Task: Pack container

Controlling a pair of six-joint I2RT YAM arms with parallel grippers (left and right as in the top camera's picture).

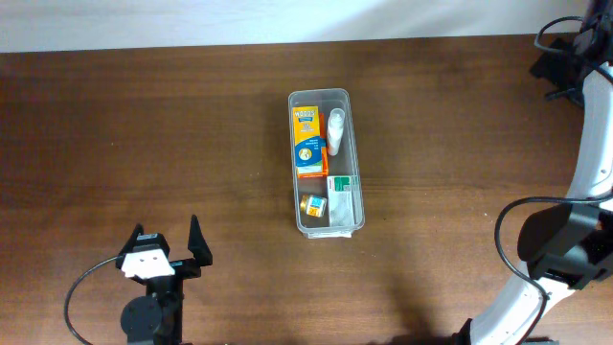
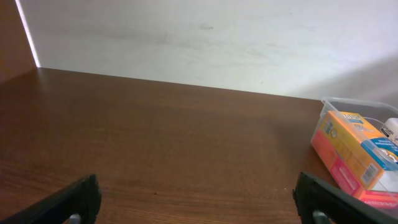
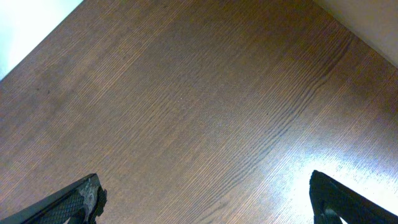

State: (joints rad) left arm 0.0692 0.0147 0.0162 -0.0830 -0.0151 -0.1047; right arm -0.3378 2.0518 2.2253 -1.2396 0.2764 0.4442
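The container (image 1: 292,172) is a long clear plastic bin at the table's middle. It holds an orange box (image 1: 306,141), a white bottle (image 1: 336,129), a green-and-white packet (image 1: 344,185) and a small jar with a yellow-orange lid (image 1: 314,205). My left gripper (image 1: 165,240) is open and empty near the front left edge, well away from the bin. In the left wrist view its jaws (image 2: 196,190) stand wide over bare wood, with the container (image 2: 348,102) and orange box (image 2: 351,146) at the far right. My right gripper (image 3: 204,190) is open and empty over bare table.
The right arm (image 1: 594,163) runs along the table's right side, with black cables (image 1: 560,57) at the back right corner. A white wall borders the table's far edge (image 2: 186,37). The dark wood table (image 1: 144,125) surrounds the bin.
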